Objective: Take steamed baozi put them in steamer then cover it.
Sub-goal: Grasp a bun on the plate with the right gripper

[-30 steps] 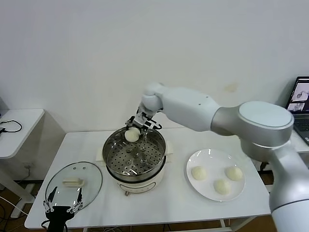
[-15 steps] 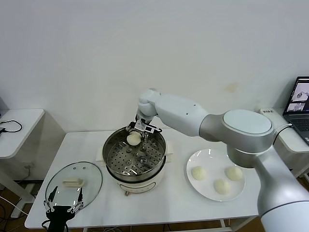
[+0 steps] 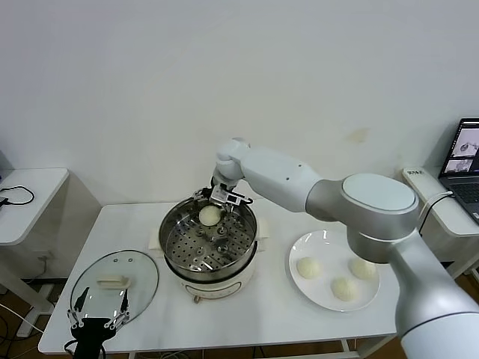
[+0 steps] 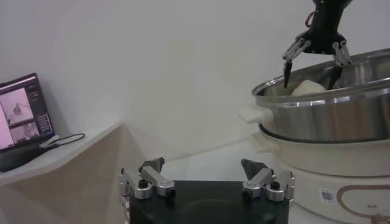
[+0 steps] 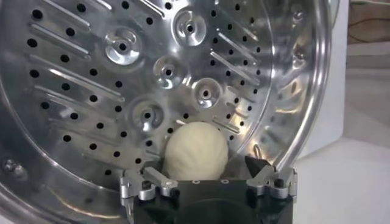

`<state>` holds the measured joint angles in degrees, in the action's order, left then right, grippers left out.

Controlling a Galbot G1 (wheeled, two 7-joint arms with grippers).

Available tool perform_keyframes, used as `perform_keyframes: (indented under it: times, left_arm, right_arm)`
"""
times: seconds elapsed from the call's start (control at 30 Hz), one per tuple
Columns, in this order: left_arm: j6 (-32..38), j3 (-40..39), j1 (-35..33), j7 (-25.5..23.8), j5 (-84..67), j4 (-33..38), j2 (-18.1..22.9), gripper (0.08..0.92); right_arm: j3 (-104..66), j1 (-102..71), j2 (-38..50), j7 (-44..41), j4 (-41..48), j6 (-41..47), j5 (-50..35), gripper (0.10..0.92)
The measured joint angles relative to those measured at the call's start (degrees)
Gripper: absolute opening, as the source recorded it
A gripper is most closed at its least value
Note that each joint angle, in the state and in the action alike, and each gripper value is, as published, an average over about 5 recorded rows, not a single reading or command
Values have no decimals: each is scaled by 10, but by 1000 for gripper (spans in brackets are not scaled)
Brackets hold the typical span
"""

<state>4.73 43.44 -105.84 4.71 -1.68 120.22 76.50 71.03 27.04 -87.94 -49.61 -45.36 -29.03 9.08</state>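
We see a white table [image 3: 277, 314] against a plain white wall, with the steamer [image 3: 210, 243] standing near its middle, a shiny steel pot on a cream-white base. To the robot's left of it the cover [image 3: 114, 288], a clear glass lid with a cream handle, lies flat on the table near the front edge; to the robot's right a white plate [image 3: 333, 254] carries three steamed baozi [image 3: 307, 267]. A second small white table [image 3: 26, 196] with a black cable stands off to the left, and a laptop [image 3: 467, 149] with a lit screen sits at the far right edge; what is on its screen is too small for us to read. In the left wrist view a small sticker on the steamer base shows, but we cannot read any writing on it. Nothing stands between the plate and the steamer. The right gripper [image 3: 219, 197] hangs over the far rim of the pot with its jaws spread wide and holding nothing. A fourth bun [image 5: 196, 151] rests on the perforated tray [image 5: 91, 79] at the far side of the pot, directly below that gripper and between its parted fingertips [image 5: 261, 167], free of them in the right wrist view. The left gripper [image 3: 96, 323] waits low at the front left of the table, just at the near edge of the cover, its jaws also wide apart and empty.
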Motion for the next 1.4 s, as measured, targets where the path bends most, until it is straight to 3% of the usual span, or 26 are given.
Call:
perform_keyframes:
  times: [0.3,0.67,1.03,1.4]
  left_arm:
    - [-2,1,2,-2,-3,2,-7,823]
    - [-15,-4,18,-7,-10,-1,-24,823]
    - [-32,-4,38,-9,-18,-3,-42,823]
    - [-35,1,42,-9,-17,-10,-36,823]
  right_arm:
    - [27,77,84,-47,-132,135,-131,823]
    - [57,128,262,-54,-306,321,-236,823]
    - [57,94,424,-57,-418,418,-241,823]
    - [29,-5,486,-58,-442,454,-194,823]
